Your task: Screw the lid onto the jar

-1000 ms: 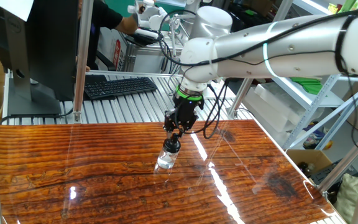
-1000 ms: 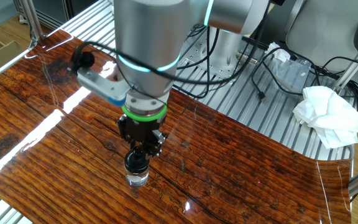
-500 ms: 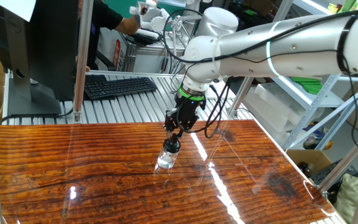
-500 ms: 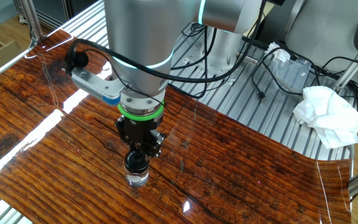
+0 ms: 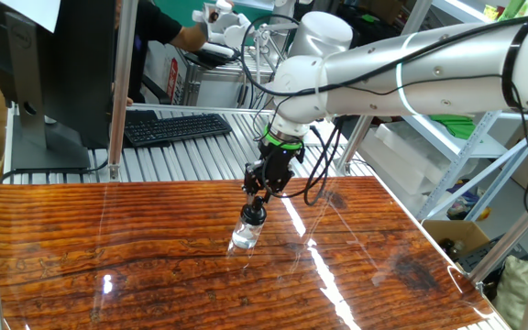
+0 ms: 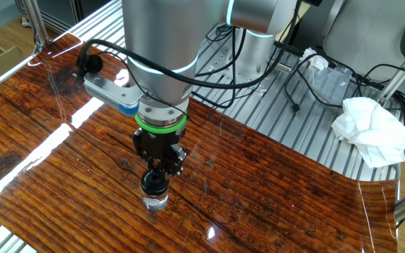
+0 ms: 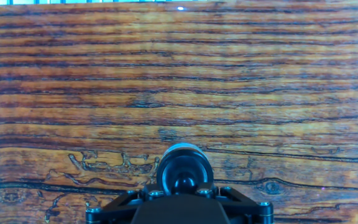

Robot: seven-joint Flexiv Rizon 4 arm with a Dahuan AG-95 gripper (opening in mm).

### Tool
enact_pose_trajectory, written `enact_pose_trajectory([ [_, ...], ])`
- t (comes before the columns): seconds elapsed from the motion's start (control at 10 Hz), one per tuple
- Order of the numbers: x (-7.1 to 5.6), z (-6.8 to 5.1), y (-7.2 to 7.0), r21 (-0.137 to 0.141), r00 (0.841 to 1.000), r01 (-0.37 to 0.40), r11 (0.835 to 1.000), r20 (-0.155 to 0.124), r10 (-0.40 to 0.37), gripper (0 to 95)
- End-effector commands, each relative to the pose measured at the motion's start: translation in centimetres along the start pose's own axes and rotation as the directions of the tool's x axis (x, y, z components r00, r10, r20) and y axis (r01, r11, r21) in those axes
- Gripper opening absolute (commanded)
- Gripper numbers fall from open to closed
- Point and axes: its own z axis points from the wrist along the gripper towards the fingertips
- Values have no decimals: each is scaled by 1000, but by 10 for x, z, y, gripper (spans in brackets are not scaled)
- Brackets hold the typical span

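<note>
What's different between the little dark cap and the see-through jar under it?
The lid is dark and opaque; the jar is clear, so the wood grain shows through it. The lid sits on top, between the gripper's fingers; the jar stands below on the table. The lid looks shorter than the jar. Both are round and about equally wide.

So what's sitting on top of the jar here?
The dark lid sits on the clear jar, with the pincer closed around it. Its threads and the jar's mouth are covered.
</note>
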Motion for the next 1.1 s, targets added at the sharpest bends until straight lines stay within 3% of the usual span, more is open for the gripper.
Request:
enact_pose_trajectory([
  [0.1, 0, 0, 0, 2, 1000, -1, 1000, 0, 1, 380],
  [1.1, -10, 2, 0, 3, 999, -38, 999, -26, 38, 380],
])
